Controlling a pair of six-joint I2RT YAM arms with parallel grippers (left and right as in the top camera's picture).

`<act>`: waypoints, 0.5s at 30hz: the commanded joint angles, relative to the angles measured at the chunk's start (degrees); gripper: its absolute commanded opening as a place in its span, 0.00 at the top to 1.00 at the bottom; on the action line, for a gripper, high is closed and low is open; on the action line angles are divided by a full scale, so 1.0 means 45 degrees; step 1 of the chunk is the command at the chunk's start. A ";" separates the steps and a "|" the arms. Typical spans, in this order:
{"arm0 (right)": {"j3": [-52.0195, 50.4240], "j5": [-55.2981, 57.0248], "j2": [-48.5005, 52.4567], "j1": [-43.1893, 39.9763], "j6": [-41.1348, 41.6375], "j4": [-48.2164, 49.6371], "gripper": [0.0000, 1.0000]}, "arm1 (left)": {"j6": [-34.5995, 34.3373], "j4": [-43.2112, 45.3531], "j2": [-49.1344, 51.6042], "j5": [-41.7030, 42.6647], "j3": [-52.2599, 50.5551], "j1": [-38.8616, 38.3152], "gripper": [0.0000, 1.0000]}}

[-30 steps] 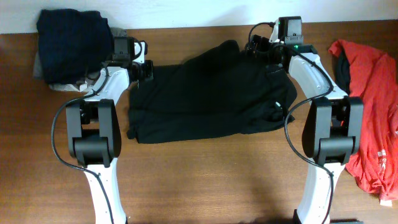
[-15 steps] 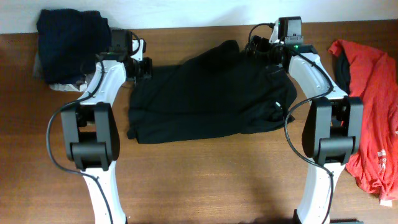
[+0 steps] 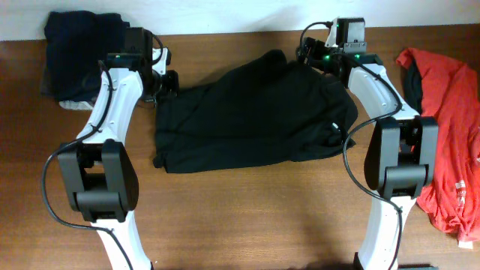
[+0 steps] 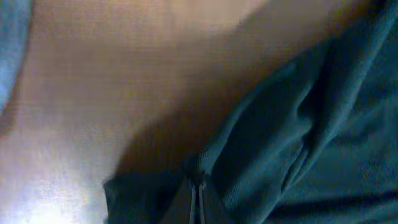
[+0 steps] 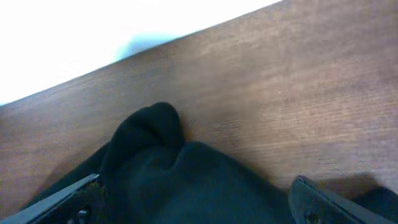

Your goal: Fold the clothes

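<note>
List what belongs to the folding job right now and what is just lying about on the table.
In the job:
- black garment, spread in the middle
- left gripper, shut on its far left corner
- right gripper, open over its far edge

Lying about (clothes too, but untouched):
- navy garment, heaped at the far left
- grey garment, under it
- red garment, at the right edge

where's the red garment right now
Overhead view: the red garment lies on the table's far right side, just beyond the right arm, apart from the black garment.
</note>
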 commanded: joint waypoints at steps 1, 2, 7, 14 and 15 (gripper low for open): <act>0.0005 -0.0034 0.0034 0.0131 0.0063 0.0583 0.01 | -0.0068 -0.0675 -0.0534 -0.0092 0.0131 0.0000 0.99; 0.0005 -0.0063 0.0034 0.0136 0.0063 0.0797 0.02 | -0.0068 -0.0719 -0.0534 -0.0087 0.0131 0.0000 0.99; 0.0005 -0.0175 0.0034 0.0306 -0.0306 0.2205 0.02 | -0.0073 -0.0651 -0.0534 -0.0083 0.0131 0.0000 0.99; 0.0452 -0.0083 0.0631 0.1083 -0.0476 0.2550 0.02 | -0.0073 -0.0656 -0.0534 -0.0083 0.0131 0.0000 0.99; 0.0631 -0.0073 0.0835 0.1224 -0.0476 0.2472 0.02 | -0.0073 -0.0661 -0.0534 -0.0078 0.0131 0.0000 0.99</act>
